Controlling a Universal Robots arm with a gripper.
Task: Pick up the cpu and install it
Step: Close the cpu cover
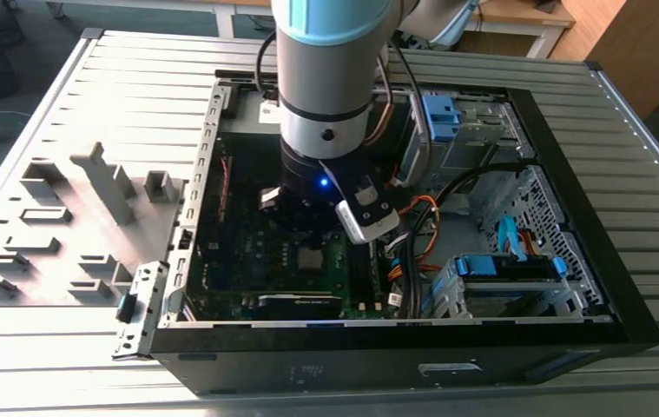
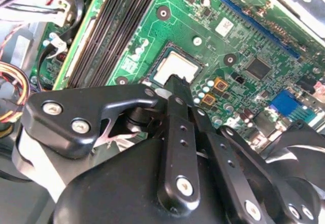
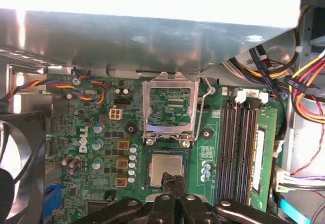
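We see the cpu (image 3: pixel 166 166) sitting in its socket, near edge hidden behind the gripper (image 3: pixel 173 179), jaws clenched empty.

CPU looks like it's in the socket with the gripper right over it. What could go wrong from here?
1. The cpu lies in the socket under the gripper; pressing down on a slightly misaligned chip could bend contacts.
2. The load plate stands open with its lever raised, so nothing clamps the chip; a sticky release might lift or shift it.
3. Loose wires and memory slots sit close by; a sideways retreat could snag them.
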